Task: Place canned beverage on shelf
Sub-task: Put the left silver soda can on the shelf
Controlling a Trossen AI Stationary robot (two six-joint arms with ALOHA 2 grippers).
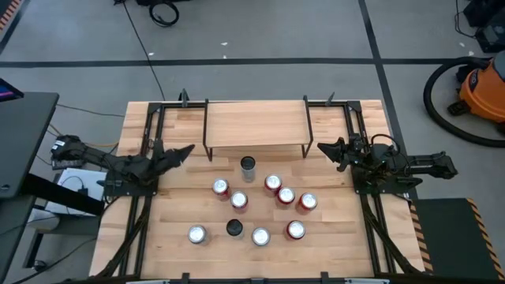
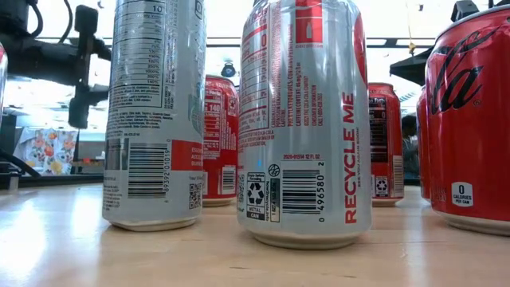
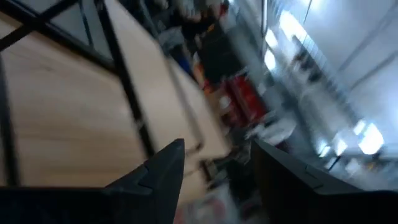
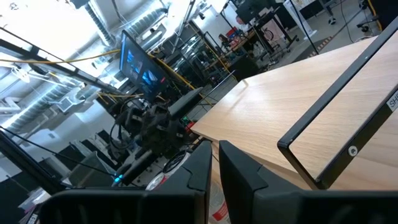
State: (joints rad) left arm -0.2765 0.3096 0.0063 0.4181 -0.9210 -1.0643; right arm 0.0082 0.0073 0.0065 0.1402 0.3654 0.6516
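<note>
The shelf (image 1: pixel 256 122), a light-wood board on thin black legs, stands at the table's far middle with nothing on top. Several cans stand upright on the table in front of it, red and silver ones. One dark-topped can (image 1: pixel 248 166) stands closest to the shelf's front edge. In the low view, two silver cans (image 2: pixel 155 112) (image 2: pixel 303 119) and a red can (image 2: pixel 470 119) fill the foreground. My left gripper (image 1: pixel 183 151) (image 3: pixel 217 152) is open and empty by the shelf's left end. My right gripper (image 1: pixel 323 147) (image 4: pixel 215 149) is shut and empty by the shelf's right end.
Black metal rails (image 1: pixel 150 134) (image 1: pixel 359 134) run along the table's left and right sides under the arms. The cans cluster in the table's middle and near part (image 1: pixel 260 236). Bare wood lies between the cans and each arm. An orange vacuum (image 1: pixel 481 87) stands on the floor at far right.
</note>
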